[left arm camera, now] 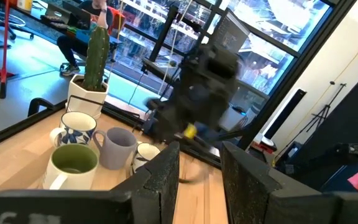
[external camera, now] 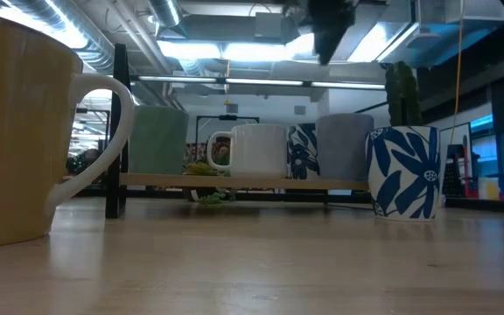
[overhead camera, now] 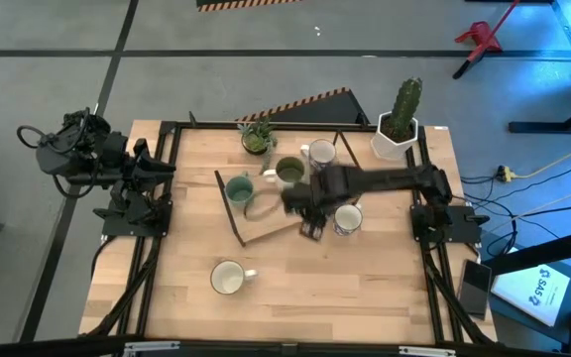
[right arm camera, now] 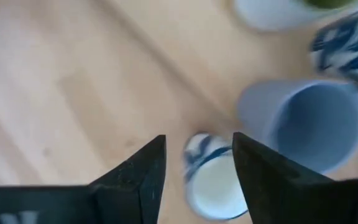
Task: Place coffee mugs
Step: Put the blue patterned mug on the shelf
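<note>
hovering open right gripper [right arm camera: 196, 162] above patterned mug [right arm camera: 213, 180], seemingly clear of lavender mug [right arm camera: 309, 121], left gripper [left arm camera: 197, 171] parted at table edge [overhead camera: 137, 238]

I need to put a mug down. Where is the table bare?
Bare wood runs along the near edge of the table, right of the lone white mug, and along the left side. Crowded: the far middle, around the teal mug, olive mug and right gripper.
</note>
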Controlling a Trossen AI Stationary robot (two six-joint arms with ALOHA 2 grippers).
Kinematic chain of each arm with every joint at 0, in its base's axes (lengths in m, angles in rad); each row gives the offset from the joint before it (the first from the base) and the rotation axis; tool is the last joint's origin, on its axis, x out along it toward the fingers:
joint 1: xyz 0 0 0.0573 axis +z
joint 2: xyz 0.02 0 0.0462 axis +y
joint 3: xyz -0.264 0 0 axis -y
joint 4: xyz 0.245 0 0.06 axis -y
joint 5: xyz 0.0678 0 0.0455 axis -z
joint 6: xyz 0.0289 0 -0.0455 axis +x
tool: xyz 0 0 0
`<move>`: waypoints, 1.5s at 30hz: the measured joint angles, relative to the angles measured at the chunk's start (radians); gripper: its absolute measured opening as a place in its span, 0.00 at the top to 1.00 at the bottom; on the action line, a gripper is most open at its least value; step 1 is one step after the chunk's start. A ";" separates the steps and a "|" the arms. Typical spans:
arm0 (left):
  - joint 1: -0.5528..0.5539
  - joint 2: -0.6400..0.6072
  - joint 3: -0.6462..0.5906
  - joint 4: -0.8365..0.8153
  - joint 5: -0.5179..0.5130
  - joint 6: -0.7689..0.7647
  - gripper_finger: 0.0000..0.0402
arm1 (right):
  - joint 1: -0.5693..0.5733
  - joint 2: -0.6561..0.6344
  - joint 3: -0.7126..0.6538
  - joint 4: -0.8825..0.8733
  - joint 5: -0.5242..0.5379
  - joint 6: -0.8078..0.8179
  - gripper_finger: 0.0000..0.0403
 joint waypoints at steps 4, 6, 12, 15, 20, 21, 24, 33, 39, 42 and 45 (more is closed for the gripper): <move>0.000 0.000 0.000 0.000 0.000 -0.002 0.72 | 0.117 0.001 -0.073 -0.002 -0.003 0.099 0.58; 0.000 0.000 0.000 0.000 0.000 -0.006 0.72 | 0.158 0.001 -0.108 -0.003 -0.006 0.152 0.58; 0.000 0.000 0.000 0.000 0.000 -0.007 0.72 | 0.218 0.001 -0.201 -0.003 -0.007 0.234 0.58; 0.000 0.000 0.000 0.000 0.000 -0.008 0.72 | 0.234 0.002 -0.204 0.014 0.004 0.221 0.58; 0.000 -0.001 0.000 0.000 0.013 -0.009 0.72 | 0.255 -0.004 -0.204 0.000 0.037 0.232 0.58; 0.000 -0.001 0.000 0.000 0.014 -0.009 0.72 | 0.256 -0.010 -0.204 0.002 0.040 0.232 0.58; 0.000 -0.001 0.000 0.000 0.015 -0.017 0.72 | 0.245 -0.027 -0.201 -0.001 0.053 0.227 0.58; 0.000 -0.003 0.000 0.000 0.029 -0.033 0.72 | 0.205 -0.041 -0.225 -0.002 0.003 0.177 0.58; 0.000 -0.003 0.000 0.000 0.046 -0.034 0.72 | 0.167 -0.049 -0.292 -0.002 -0.027 0.138 0.58; 0.000 -0.008 0.000 -0.001 0.047 -0.035 0.72 | 0.146 -0.072 -0.306 -0.002 -0.052 0.112 0.58; 0.000 -0.012 0.000 0.000 0.045 -0.041 0.72 | 0.136 -0.105 -0.306 0.002 -0.037 0.094 0.58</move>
